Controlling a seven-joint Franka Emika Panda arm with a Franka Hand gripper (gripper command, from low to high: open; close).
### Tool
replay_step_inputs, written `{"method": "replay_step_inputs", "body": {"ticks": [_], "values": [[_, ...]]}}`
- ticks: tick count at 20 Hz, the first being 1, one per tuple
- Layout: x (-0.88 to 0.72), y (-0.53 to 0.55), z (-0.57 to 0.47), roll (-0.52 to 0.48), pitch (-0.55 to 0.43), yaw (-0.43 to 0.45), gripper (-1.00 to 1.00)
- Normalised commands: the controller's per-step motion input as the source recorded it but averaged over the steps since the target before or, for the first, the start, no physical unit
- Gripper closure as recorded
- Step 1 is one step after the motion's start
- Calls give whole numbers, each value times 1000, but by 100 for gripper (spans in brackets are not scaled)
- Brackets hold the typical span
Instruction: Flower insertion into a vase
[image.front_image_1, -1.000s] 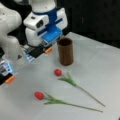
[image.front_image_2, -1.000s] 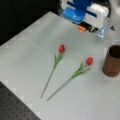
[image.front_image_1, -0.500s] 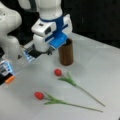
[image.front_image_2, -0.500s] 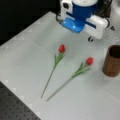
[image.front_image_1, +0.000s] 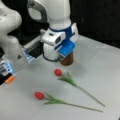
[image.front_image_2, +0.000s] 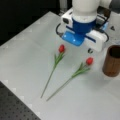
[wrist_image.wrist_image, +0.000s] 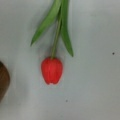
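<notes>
Two red tulips with green stems lie flat on the white table. One flower (image.front_image_1: 58, 72) (image.front_image_2: 89, 60) lies close to the brown vase (image.front_image_1: 68, 60) (image.front_image_2: 112, 61). The other flower (image.front_image_1: 39, 95) (image.front_image_2: 61, 48) lies farther from it. In both front views the gripper (image.front_image_1: 57, 57) (image.front_image_2: 87, 47) hangs over the table above the tulip that is near the vase and touches nothing. It hides the upper part of the vase in a front view. In the wrist view that tulip's red head (wrist_image.wrist_image: 51, 70) lies straight below, with the vase's edge (wrist_image.wrist_image: 3, 81) at the left.
The arm's white base (image.front_image_1: 10, 42) and a blue-lit, orange-tipped fixture (image.front_image_1: 7, 72) stand at a front view's left. A dark perforated board (image.front_image_2: 15, 107) borders the table at a front view's bottom left.
The arm has come away from the back of the table and moved over the tulip near the vase. The flowers and the vase have not moved.
</notes>
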Motion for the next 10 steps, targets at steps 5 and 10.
{"method": "replay_step_inputs", "body": {"ticks": [5,10], "values": [[139,73,-254,21,-54,-38,-100],[46,68,-90,1,-38,-44,-100]]}}
